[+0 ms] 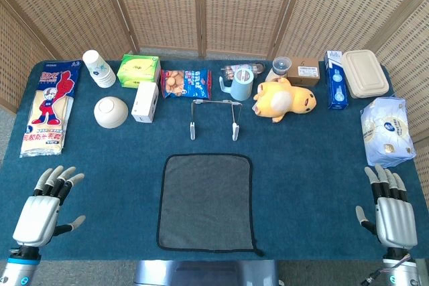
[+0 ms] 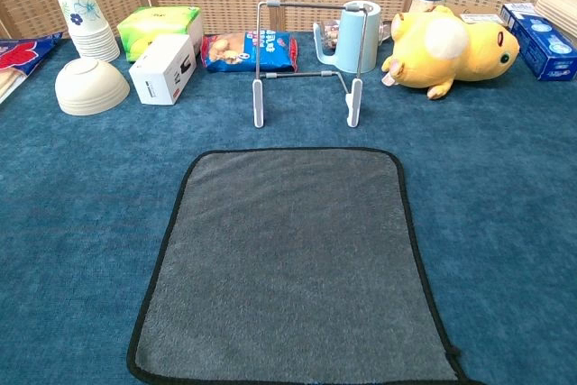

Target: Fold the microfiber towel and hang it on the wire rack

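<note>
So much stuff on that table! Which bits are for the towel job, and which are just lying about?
For the job: grey microfiber towel, wire rack.

Lying about: yellow plush toy, paper cups, bowl, white box, biscuit packet, blue jug.

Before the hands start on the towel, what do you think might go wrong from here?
The wire rack looks light, so draping the towel over it might tip it. The blue mug and yellow plush toy stand close behind, where a reaching hand might knock them. The flat towel may also bunch when pinched.
</note>
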`<state>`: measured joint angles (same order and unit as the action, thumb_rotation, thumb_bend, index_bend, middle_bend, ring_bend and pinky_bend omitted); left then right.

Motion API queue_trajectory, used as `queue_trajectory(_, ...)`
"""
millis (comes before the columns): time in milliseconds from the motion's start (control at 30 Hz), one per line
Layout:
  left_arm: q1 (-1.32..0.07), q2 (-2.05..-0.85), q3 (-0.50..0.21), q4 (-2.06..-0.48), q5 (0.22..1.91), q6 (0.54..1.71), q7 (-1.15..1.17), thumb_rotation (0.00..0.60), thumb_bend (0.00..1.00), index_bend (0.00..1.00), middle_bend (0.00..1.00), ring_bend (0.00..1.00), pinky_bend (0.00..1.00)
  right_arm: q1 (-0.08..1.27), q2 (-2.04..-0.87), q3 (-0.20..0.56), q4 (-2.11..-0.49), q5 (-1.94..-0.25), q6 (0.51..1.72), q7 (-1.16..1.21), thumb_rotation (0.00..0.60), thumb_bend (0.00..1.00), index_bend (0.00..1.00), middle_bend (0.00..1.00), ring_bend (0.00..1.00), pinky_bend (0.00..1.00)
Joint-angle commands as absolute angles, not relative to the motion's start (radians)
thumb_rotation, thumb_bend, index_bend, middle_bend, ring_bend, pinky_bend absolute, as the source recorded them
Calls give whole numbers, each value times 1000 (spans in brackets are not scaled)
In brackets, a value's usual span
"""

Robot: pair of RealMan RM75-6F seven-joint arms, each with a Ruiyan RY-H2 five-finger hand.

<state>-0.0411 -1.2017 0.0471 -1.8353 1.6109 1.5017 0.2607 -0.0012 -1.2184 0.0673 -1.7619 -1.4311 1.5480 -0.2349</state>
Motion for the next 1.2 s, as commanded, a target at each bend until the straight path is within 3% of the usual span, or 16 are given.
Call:
queue_trajectory(33,-43,-1204,45,-1837,1607,1498,265,600,161,194,148,40,0,1,-1220,70,-1760,-1428,1545,-235,600,308,31,18,0,0)
queue_trajectory(400,-52,-1195,42,-1851,1604,1483,279,600,162,193,152,46,0,0,-1222,71,-1754,-1426,1544,-228,600,309,31,18,0,0)
queue_trajectory(667,-100,-1170,41,-1866,1581,1390,270,600,162,202,162,57,0,-2,-1220,72,-1771,-1430,1552,-254,600,309,31,18,0,0)
queue_trajectory(867,-195,-1158,27,-1878,1586,1250,242,600,162,205,161,59,0,-6,-1221,75,-1793,-1424,1562,-289,600,309,31,19,0,0)
queue_trajectory(1200,-438,-1184,-14,-1903,1556,894,131,600,162,206,152,59,0,-36,-1203,74,-1839,-1418,1612,-337,600,308,32,18,0,0)
